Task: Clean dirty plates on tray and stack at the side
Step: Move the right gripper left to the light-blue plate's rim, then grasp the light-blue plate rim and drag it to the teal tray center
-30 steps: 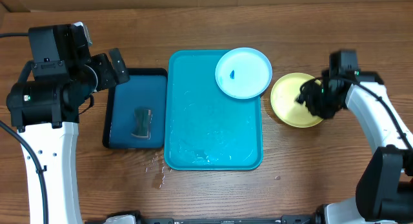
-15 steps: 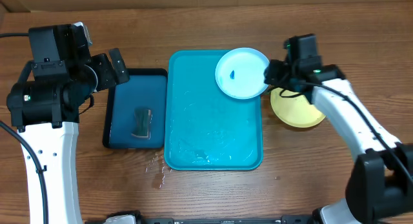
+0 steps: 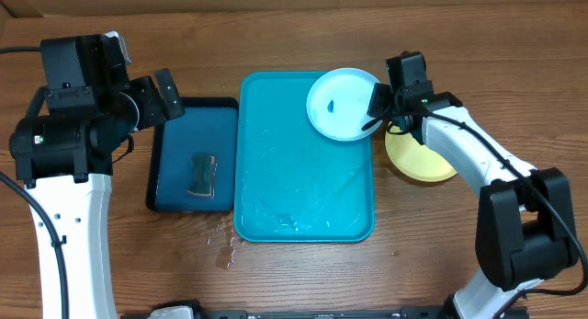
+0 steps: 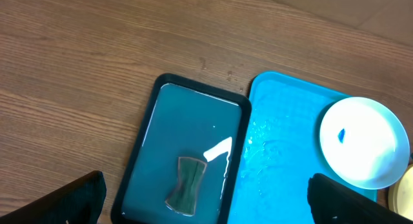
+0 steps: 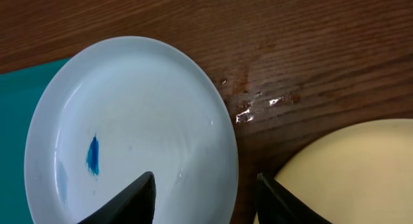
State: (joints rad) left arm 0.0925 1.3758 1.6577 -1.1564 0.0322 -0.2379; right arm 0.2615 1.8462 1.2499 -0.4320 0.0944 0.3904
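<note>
Right end effector [image 5: 205, 185] is arriving at the light blue plate [image 3: 344, 104], fingers apart and straddling its rim, nothing clamped yet. That plate is sitting on the tray's [image 3: 303, 199] far right corner, its blue smear [image 5: 93, 156] showing. I am leaving the yellow-green plate [image 3: 424, 159] behind on the surface [image 3: 441, 236] just right of the tray, so I am judging the blue one comes next.

Table [image 3: 303, 282]: brown wood grain. Directly on it we list:
- one turquoise tray [image 3: 303, 190], centre;
- one dark blue tray [image 3: 184, 140], black-rimmed, just beside the turquoise tray's left edge;
- one yellow-green plate [image 3: 427, 163], just right of the turquoise tray;
- water drops [image 3: 223, 241], scattered by the turquoise tray's near left corner.
</note>
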